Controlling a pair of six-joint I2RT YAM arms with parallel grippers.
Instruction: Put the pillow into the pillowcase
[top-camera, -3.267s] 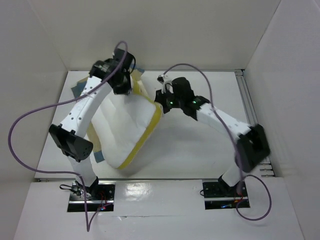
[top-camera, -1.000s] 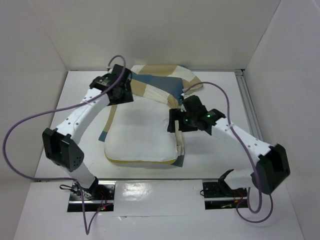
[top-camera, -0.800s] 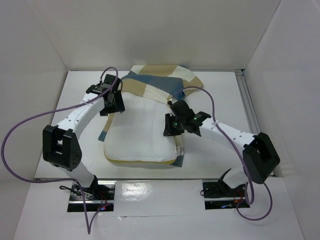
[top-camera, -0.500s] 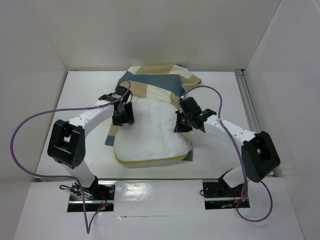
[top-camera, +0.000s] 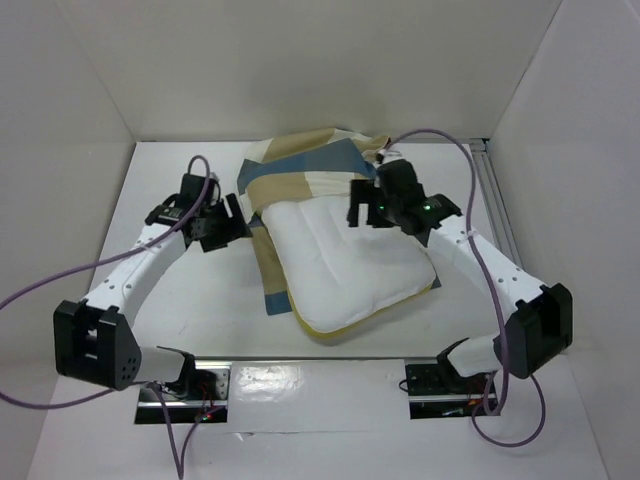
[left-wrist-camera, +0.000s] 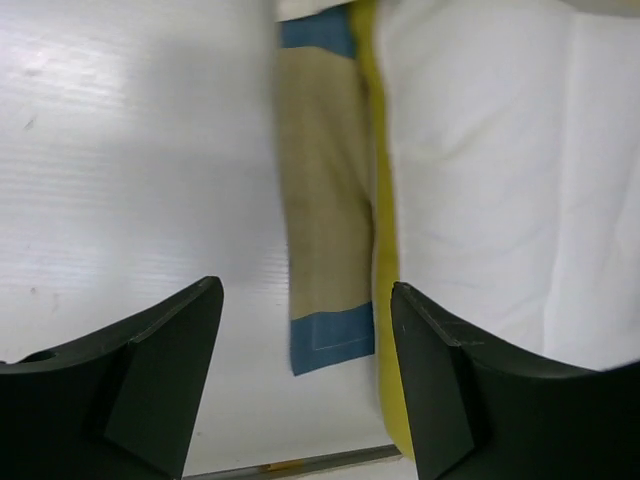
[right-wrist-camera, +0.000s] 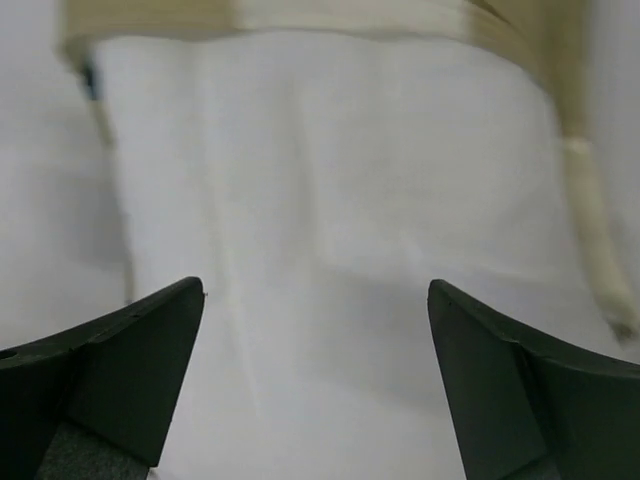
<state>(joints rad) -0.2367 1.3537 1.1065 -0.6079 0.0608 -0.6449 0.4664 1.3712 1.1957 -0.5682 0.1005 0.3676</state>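
Note:
The white pillow lies slantwise at mid-table, its yellow band along the near edge. The blue, tan and cream pillowcase is bunched over its far end, and one strip runs down the pillow's left side. My left gripper hangs open just left of that strip. In the left wrist view my left gripper holds nothing, with the tan and blue strip and pillow beyond it. My right gripper stands open over the pillow's far right part, holding nothing. The right wrist view shows my right gripper above the pillow.
White walls close in the table on the left, far and right sides. A metal rail runs along the right edge. Purple cables loop from both arms. The arm bases stand at the near edge.
The pillow has swung round and shifted right. My left gripper has drawn off to the left of it. My right gripper has moved to the right, and its jaws have opened.

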